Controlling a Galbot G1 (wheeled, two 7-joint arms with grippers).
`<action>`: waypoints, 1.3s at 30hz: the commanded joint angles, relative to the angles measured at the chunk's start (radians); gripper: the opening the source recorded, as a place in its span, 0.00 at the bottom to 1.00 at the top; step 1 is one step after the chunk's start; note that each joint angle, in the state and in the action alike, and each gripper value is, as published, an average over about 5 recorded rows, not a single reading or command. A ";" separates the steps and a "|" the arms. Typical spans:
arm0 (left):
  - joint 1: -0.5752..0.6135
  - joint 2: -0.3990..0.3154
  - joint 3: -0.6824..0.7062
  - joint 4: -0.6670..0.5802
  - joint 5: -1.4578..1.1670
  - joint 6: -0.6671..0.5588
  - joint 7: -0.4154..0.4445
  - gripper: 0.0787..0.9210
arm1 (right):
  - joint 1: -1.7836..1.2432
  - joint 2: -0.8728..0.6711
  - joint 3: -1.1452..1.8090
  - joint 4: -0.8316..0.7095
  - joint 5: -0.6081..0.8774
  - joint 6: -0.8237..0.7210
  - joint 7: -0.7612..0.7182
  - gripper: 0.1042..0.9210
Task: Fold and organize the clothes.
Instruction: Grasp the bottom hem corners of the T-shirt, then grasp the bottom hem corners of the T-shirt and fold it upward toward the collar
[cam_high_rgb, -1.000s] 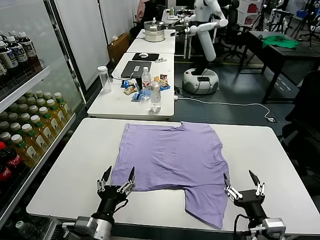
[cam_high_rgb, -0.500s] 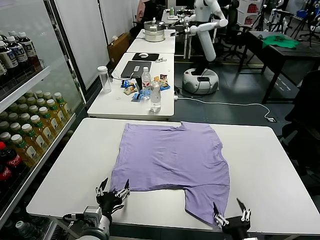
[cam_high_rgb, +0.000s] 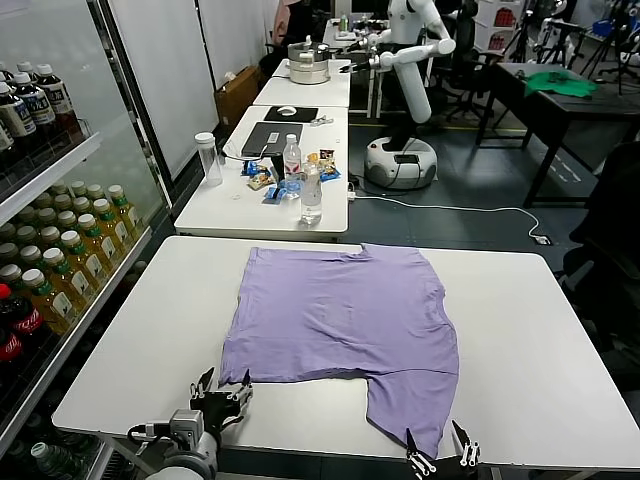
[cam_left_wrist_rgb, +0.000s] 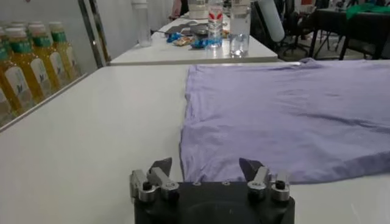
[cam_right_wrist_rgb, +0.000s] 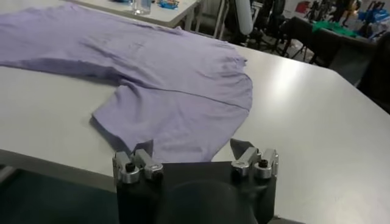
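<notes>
The lavender T-shirt (cam_high_rgb: 345, 320) lies spread flat on the white table (cam_high_rgb: 540, 330), with one part reaching toward the front edge at the right. My left gripper (cam_high_rgb: 222, 392) is open and empty at the table's front edge, just short of the shirt's front left corner. In the left wrist view the shirt (cam_left_wrist_rgb: 286, 109) lies just beyond the open gripper (cam_left_wrist_rgb: 207, 167). My right gripper (cam_high_rgb: 437, 455) is open and empty at the front edge, beside the shirt's nearest tip. In the right wrist view the shirt (cam_right_wrist_rgb: 170, 79) lies just past the open gripper (cam_right_wrist_rgb: 192, 148).
A shelf of drink bottles (cam_high_rgb: 60, 270) stands along the left. A second table (cam_high_rgb: 270, 190) behind holds bottles, snacks and a laptop. Another robot (cam_high_rgb: 405, 60) stands far back. A green cloth (cam_high_rgb: 560, 82) lies on a dark table at the back right.
Both grippers have drawn back toward the table's front edge and sunk lower in the head view. The shirt has not moved.
</notes>
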 joint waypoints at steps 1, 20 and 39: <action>-0.009 0.002 -0.001 0.015 -0.123 0.025 -0.001 0.53 | -0.008 0.005 -0.010 -0.019 0.033 -0.013 0.002 0.54; -0.006 0.014 -0.037 -0.078 -0.201 -0.088 0.008 0.01 | 0.031 -0.055 0.118 0.109 0.113 0.058 -0.033 0.02; -0.236 0.081 -0.016 0.049 -0.297 -0.119 0.053 0.01 | 0.391 -0.276 0.246 0.027 0.342 0.020 -0.009 0.02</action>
